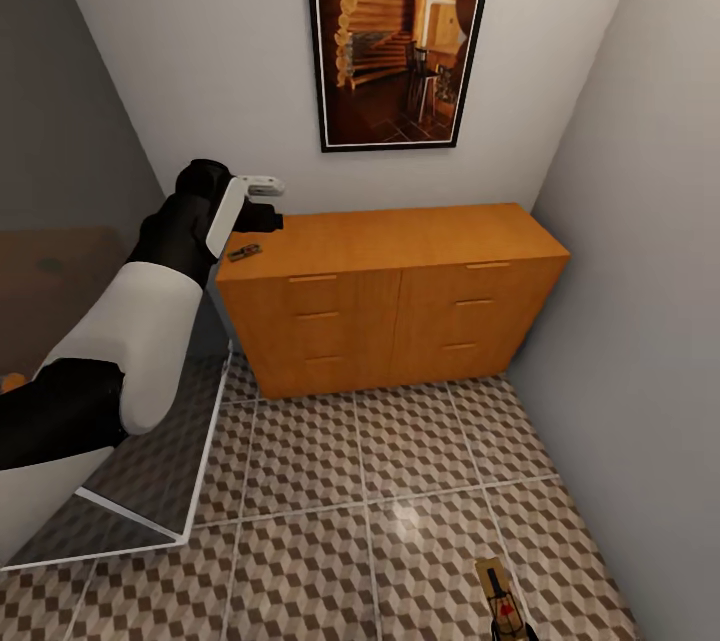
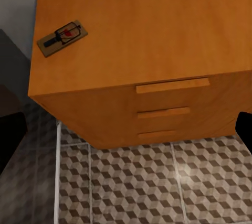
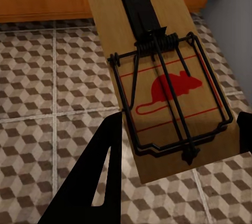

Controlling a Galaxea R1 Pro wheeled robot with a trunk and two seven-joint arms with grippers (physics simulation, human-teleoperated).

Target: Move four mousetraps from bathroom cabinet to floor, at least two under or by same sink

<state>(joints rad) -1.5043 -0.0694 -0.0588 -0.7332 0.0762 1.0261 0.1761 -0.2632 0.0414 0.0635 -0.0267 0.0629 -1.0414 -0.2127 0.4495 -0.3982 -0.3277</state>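
The orange-brown cabinet (image 1: 390, 306) stands against the back wall with its drawers closed. One mousetrap (image 1: 244, 251) lies on the left end of its top, also seen in the left wrist view (image 2: 62, 38). My left gripper (image 1: 262, 208) hovers in front of that end, nearer to me than the trap, and is open with nothing between its fingers (image 2: 8, 140). A second mousetrap (image 3: 163, 77), with a red mouse print, is held low over the cube-pattern bathroom floor (image 1: 350, 501). My right gripper (image 3: 181, 129) is shut on it. The same trap shows at the bottom of the head view (image 1: 497, 583).
A framed picture (image 1: 400, 31) hangs above the cabinet. A grey wall (image 1: 640, 321) closes the right side. At the left, a white-edged reflective panel (image 1: 200, 441) rises from the floor beside the cabinet's left end. Open tiles lie in front of the cabinet.
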